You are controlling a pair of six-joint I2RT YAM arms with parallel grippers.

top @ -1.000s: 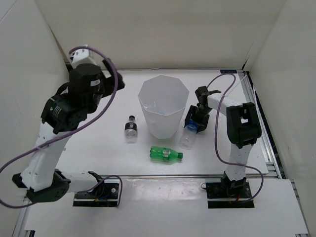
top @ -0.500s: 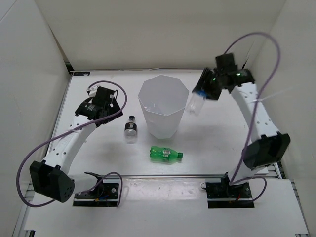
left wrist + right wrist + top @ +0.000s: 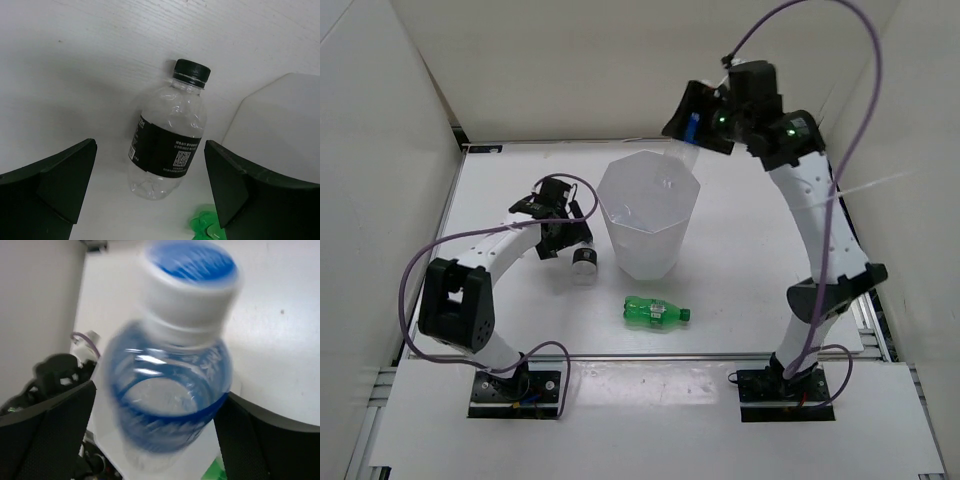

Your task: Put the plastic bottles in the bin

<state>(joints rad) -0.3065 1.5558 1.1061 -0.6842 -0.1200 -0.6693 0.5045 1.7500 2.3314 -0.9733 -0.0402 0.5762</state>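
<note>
Blue-labelled bottle (image 3: 167, 375) sits blurred inside right pincer (image 3: 688, 125) near bin (image 3: 650, 250), grip unclear; left pincer (image 3: 563, 238) gapes over black-labelled bottle (image 3: 165, 150).

The surface (image 3: 740, 260) is white and matt, and from close it shows fine lines of grain. Three plain white walls stand around it: a back wall (image 3: 620, 70) at the top of the frame, a left wall (image 3: 380, 180) and a right wall (image 3: 920, 150). A metal rail (image 3: 868, 330) runs along the right edge of the surface. At the bottom of the frame lies a white board (image 3: 650, 430). One small dark speck (image 3: 59, 41) sits on the surface, upper left in the left wrist view.
</note>
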